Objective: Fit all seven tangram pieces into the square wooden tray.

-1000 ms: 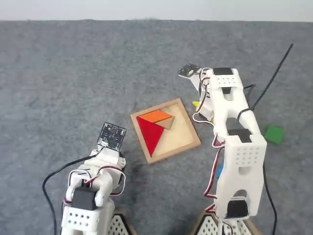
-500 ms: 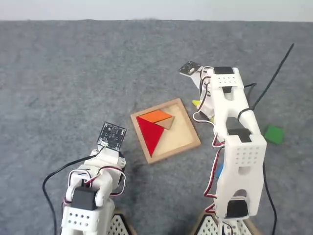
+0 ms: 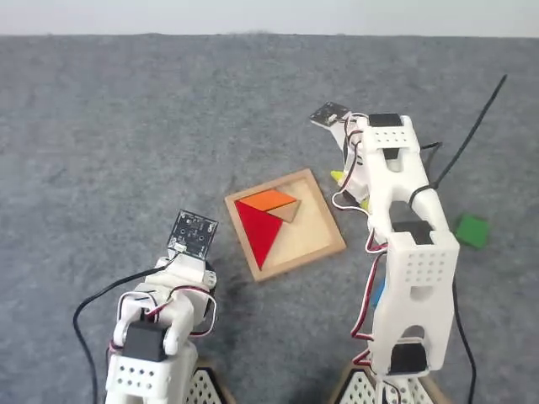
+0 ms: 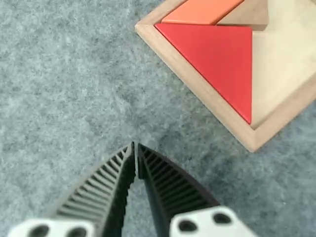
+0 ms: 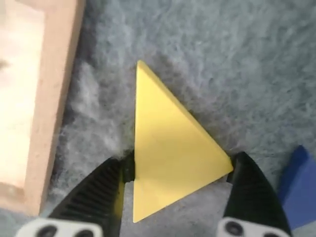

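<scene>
A grey, fuzzy felt surface lies underneath; a pale, plain wall runs along its far edge; light falls soft, even.

The tray lies on the mat between the two arms. In it, the big triangle lies on the left side. The slanted piece touches it from behind. Just right of the tray, the loose triangle lies on the mat inside the right gripper, touching both fingers. The square piece lies well apart, farther right. The left gripper is to the left of the tray, near its corner.
</scene>
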{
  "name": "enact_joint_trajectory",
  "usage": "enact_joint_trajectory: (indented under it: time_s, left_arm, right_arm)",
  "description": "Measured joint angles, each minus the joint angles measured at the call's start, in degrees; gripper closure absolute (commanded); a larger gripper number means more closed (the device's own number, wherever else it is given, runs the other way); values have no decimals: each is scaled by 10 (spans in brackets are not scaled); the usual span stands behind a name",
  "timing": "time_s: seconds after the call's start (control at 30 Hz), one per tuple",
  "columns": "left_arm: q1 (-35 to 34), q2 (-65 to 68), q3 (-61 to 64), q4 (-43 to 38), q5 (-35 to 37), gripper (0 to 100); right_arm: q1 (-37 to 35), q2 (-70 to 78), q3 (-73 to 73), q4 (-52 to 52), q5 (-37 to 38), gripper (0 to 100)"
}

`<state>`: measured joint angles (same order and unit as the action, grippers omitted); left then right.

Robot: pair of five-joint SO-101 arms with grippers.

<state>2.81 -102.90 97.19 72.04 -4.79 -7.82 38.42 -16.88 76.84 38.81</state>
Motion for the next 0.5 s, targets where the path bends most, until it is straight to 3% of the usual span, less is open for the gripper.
enact_joint_trajectory:
  time_s: [0.2,0.5]
  left_arm:
    - [0,0,0,0,0,987]
    - [0,0,0,0,0,987]
  right_arm:
    - [-13,-55,11,52,-4,809]
    - [-109,-204,14,156,-35,809]
